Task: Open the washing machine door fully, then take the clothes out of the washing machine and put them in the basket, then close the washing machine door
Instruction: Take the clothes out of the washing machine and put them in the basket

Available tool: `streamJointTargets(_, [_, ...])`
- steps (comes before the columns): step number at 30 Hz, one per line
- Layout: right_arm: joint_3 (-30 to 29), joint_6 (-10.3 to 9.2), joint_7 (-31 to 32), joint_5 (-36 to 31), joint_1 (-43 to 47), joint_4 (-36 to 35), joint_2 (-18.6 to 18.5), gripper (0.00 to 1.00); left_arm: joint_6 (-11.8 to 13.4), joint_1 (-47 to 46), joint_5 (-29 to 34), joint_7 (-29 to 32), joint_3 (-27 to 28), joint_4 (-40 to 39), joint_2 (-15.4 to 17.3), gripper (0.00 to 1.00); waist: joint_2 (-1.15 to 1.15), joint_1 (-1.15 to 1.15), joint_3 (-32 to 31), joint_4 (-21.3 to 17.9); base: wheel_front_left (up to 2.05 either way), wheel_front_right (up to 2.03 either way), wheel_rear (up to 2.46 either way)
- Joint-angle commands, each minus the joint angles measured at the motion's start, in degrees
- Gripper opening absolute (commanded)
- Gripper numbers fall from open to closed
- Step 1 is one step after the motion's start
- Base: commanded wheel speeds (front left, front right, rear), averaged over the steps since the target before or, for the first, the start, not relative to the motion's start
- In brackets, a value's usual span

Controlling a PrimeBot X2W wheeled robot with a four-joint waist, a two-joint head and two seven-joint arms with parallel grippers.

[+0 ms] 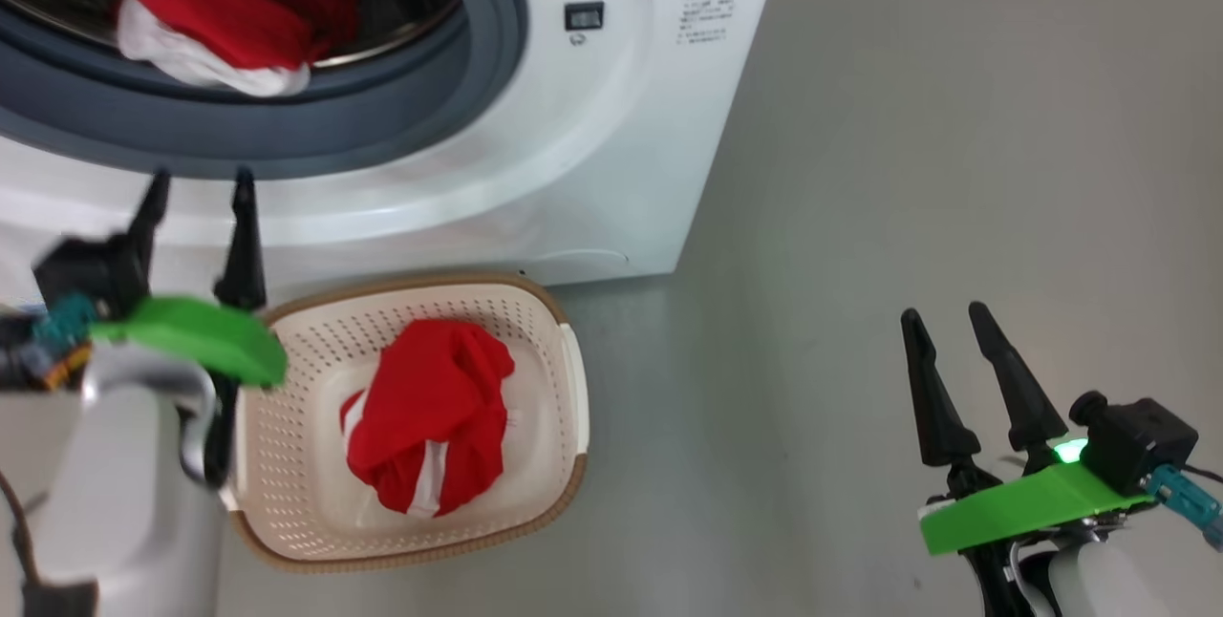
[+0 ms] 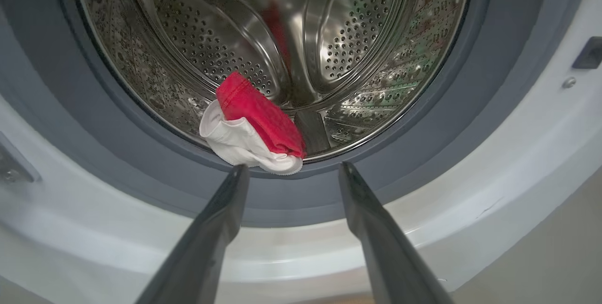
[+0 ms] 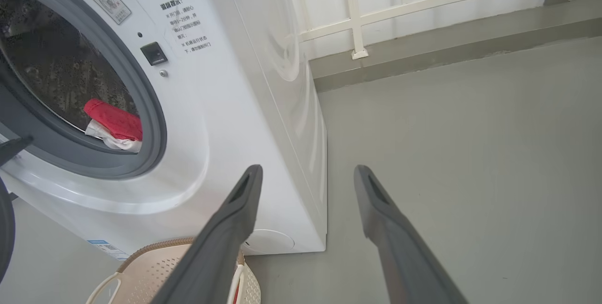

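Left gripper: my left gripper (image 1: 201, 183) hangs in front of the washing machine (image 1: 611, 120), its two dark fingers spread wide and holding nothing, tips level with the lower edge of the grey gasket (image 1: 420, 111).
Right gripper: my right gripper (image 1: 944, 313) sits off to the right over the grey floor (image 1: 908, 168), well apart from the machine, fingers likewise wide apart and empty.
Washing machine: the round mouth stands uncovered, with the perforated steel drum (image 2: 348, 36) in plain view behind the gasket.
Clothes in the drum: a red and white garment (image 2: 251, 125) lies at the drum's front lip, its white part drooping onto the gasket, just beyond my left fingertips and apart from them.
Clothes in the basket: a crumpled red garment (image 1: 430, 412) with white stripes lies in the middle of the basket (image 1: 535, 302).
Basket: it stands on the floor against the foot of the machine, below the opening and just beside my left arm.
Background: a white railing (image 3: 357, 17) runs along the wall beyond the machine.
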Motion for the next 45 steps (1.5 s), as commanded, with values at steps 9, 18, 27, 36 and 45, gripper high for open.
streamJointTargets(9, [2.5, 0.35, -0.4, 2.4, -4.1, -2.3, -0.1, 1.0, 0.9, -15.4, 0.5, 1.0, 0.4, 12.7, 5.5, 1.0, 0.0, 0.0, 6.9, -3.9, 0.0, 0.0, 0.0])
streamJointTargets(18, [3.7, 0.35, -0.4, 4.3, -6.0, -2.7, -0.1, 1.0, 1.9, -25.5, 0.4, 1.3, 0.0, 23.5, 8.4, 1.0, 0.0, 0.0, 10.3, -5.9, 0.0, 0.0, 0.0])
streamJointTargets(27, [4.8, 0.35, -0.4, 5.4, -7.0, -3.3, -0.1, 1.0, 3.9, -32.5, -0.3, 2.6, 0.1, 30.4, 11.4, 1.0, 0.0, 0.0, 12.7, -7.8, 0.0, 0.0, 0.0])
streamJointTargets(36, [5.5, 0.35, -0.4, 5.9, -7.4, -3.5, -0.1, 1.0, 5.0, -35.0, -0.3, 2.9, -0.8, 32.2, 12.9, 1.0, 0.0, 0.0, 13.8, -9.1, 0.0, 0.0, 0.0])
streamJointTargets(45, [5.7, 0.35, -0.4, 6.1, -7.3, -4.1, -0.1, 1.0, 5.2, -35.5, -0.5, 2.5, -1.7, 33.1, 14.3, 0.0, 0.0, 0.0, 14.2, -9.9, 0.0, 0.0, 0.0])
